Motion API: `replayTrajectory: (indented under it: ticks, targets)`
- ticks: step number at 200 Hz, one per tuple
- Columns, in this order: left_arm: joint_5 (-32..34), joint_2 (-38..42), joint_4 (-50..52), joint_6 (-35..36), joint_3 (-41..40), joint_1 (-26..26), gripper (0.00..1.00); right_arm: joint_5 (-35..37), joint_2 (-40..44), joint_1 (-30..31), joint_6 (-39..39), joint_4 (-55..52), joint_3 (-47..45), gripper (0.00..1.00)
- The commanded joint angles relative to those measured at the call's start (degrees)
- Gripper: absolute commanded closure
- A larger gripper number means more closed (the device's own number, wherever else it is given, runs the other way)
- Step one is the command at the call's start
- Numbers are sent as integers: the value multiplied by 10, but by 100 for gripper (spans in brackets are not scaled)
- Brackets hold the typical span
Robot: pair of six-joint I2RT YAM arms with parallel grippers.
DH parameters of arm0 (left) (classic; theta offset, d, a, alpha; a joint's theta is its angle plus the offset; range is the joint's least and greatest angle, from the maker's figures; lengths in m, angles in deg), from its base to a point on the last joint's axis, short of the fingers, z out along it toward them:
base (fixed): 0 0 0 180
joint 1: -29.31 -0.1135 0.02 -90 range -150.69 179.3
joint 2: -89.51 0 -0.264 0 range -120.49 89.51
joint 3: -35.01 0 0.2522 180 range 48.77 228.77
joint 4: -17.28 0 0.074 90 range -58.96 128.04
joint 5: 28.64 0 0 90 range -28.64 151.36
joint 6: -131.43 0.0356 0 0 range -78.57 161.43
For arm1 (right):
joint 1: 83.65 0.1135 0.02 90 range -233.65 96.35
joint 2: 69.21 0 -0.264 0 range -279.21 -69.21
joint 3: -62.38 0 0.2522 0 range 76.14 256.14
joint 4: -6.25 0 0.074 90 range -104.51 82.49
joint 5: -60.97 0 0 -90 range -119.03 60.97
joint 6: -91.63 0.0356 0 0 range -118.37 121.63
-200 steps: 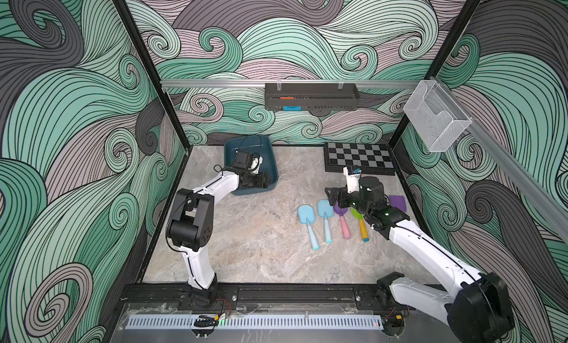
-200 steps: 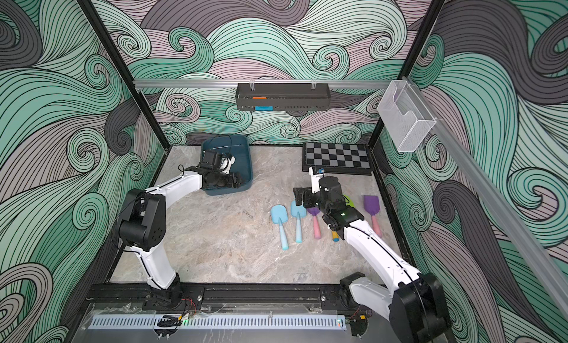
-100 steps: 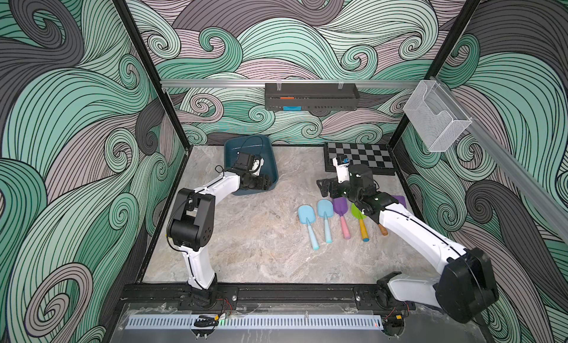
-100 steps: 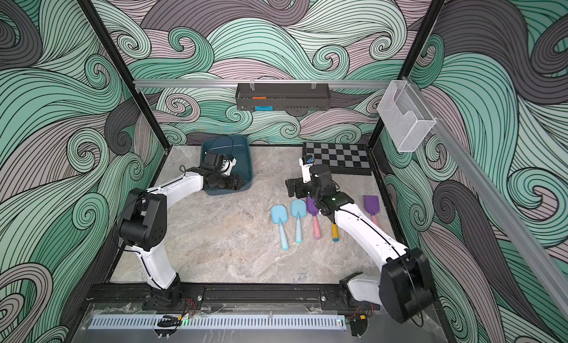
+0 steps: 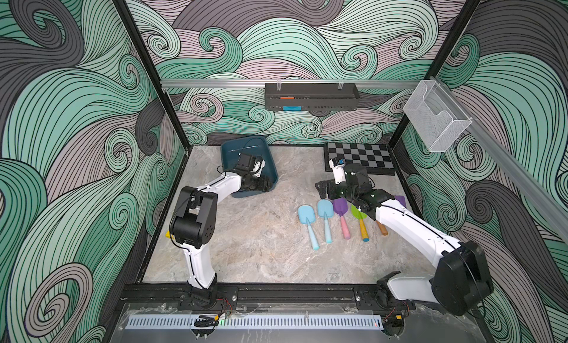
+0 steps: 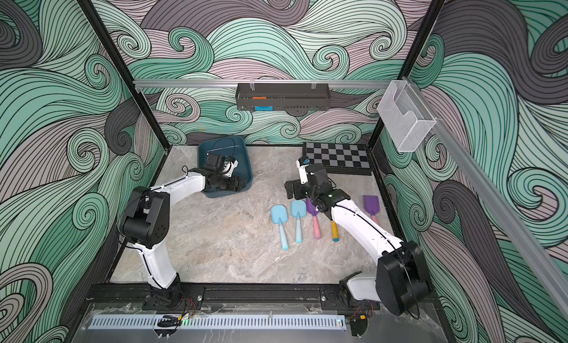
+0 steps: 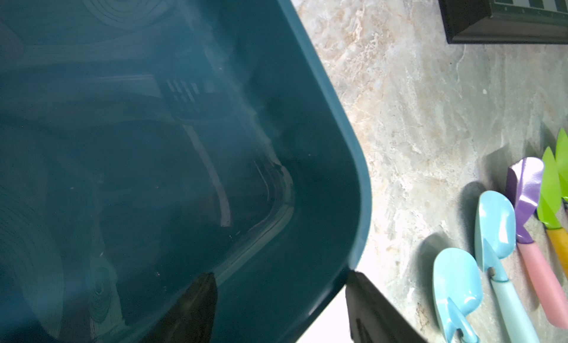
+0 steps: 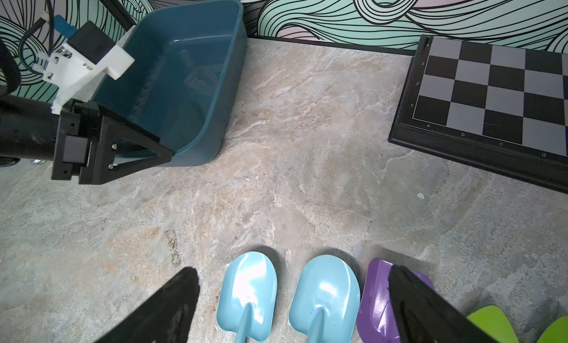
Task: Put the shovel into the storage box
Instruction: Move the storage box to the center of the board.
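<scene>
The storage box (image 5: 235, 151) (image 6: 215, 151), dark teal and with nothing in it, sits at the back left of the table. My left gripper (image 5: 263, 186) (image 7: 278, 274) is open astride its near corner, one finger inside and one outside touching the rim (image 7: 356, 178). Several shovels lie in a row at the right: two light-blue ones (image 5: 306, 215) (image 5: 325, 207), a purple one with a pink handle (image 5: 340, 207) and a green one (image 5: 358, 214). My right gripper (image 5: 327, 191) (image 8: 293, 272) hovers open over the two light-blue blades (image 8: 247, 292), holding nothing. My right arm hides other shovels partly.
A chessboard (image 5: 359, 155) lies at the back right, close behind my right wrist. A black perforated tray (image 5: 310, 95) hangs on the back rail and a white wire basket (image 5: 433, 120) on the right rail. A lone purple shovel (image 6: 371, 203) lies near the right wall.
My right gripper has swung left from over the purple and green shovels to over the light-blue blades. My left gripper has stayed at the box corner.
</scene>
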Motion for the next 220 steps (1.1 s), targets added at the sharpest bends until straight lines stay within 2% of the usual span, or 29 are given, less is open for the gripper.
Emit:
replayTrajectory:
  ticks: [1,50,98,166,220]
  targets:
    - [-15,-19,44,8,-7,21,32,5,3,4,-3,7,-14,1]
    - [-31,4,58,17,-60,80,32,3,-2,5,-2,12,-27,1]
    - [-17,37,69,-1,-84,147,32,1,10,7,6,14,-55,1]
    - [12,50,118,-6,-76,230,32,2,34,17,17,14,-109,1]
    - [147,111,150,-50,-86,236,31,1,59,38,33,11,-146,1]
